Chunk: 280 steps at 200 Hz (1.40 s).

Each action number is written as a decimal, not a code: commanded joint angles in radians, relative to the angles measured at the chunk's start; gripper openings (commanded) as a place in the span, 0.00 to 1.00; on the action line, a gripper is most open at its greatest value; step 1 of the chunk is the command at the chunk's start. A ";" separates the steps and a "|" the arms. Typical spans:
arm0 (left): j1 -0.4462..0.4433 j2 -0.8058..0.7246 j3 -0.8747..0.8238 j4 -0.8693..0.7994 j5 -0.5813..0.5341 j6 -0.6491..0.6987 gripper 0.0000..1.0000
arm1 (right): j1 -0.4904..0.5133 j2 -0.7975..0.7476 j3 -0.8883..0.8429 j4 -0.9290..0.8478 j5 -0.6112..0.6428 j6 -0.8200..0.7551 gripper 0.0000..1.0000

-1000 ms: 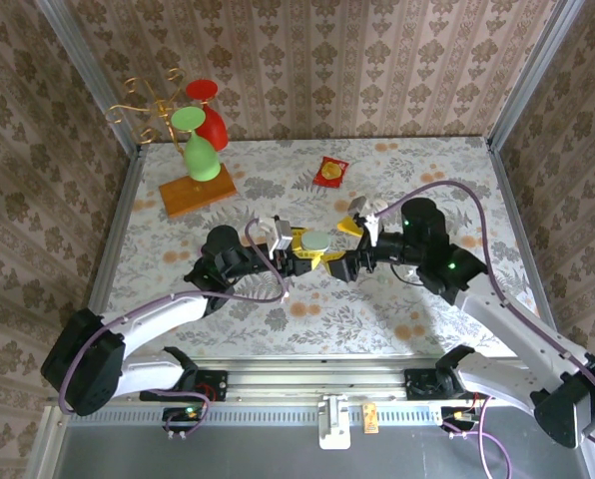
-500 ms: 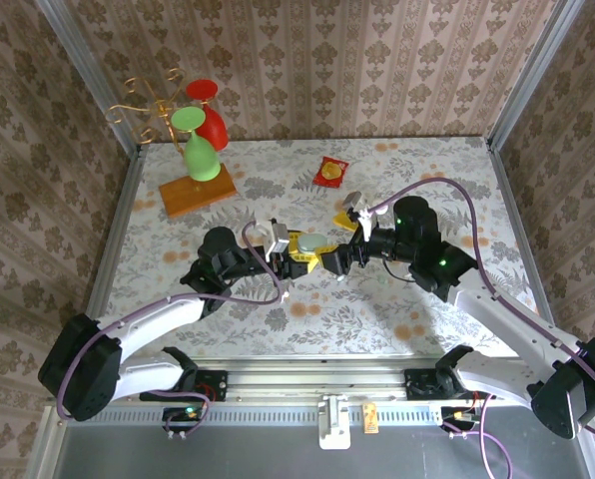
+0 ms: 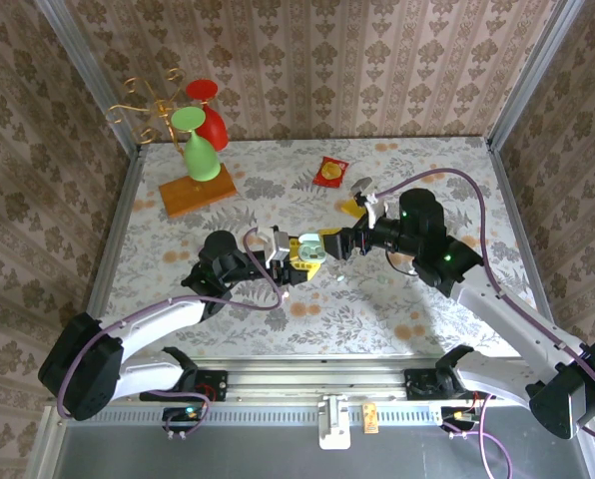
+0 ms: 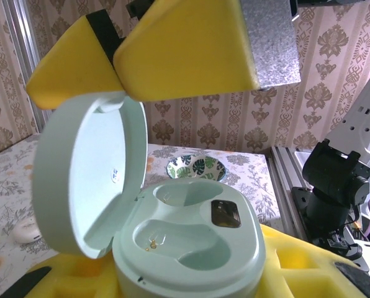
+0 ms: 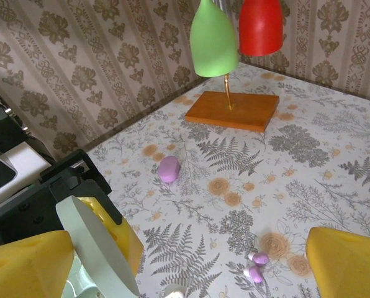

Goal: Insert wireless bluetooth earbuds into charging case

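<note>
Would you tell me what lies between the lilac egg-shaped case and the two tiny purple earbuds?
Nothing; the right wrist view shows bare floral tabletop between the lilac egg-shaped case and tiny purple earbuds.

There are two lilac earbuds [image 5: 257,257], one lilac case [image 5: 169,169], one open mint case [image 4: 191,248], one leaf-patterned bowl [image 4: 196,166], one red-and-yellow packet [image 3: 330,171], and, at eleven o'clock on the table, one green goblet [image 3: 203,158] and one red goblet [image 3: 214,128].
</note>
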 commanded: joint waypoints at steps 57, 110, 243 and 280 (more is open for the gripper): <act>0.033 0.072 -0.030 0.201 -0.014 -0.073 0.25 | -0.005 -0.149 -0.046 0.038 -0.091 0.041 1.00; 0.076 0.081 -0.063 0.269 -0.050 -0.103 0.25 | -0.019 -0.211 -0.094 -0.096 0.210 0.171 1.00; 0.104 0.001 -0.119 0.251 -0.051 -0.101 0.25 | -0.104 0.209 -0.078 -0.559 0.608 0.308 0.67; 0.104 -0.050 -0.130 0.200 -0.063 -0.080 0.25 | -0.028 0.370 0.022 -0.699 0.805 0.293 0.61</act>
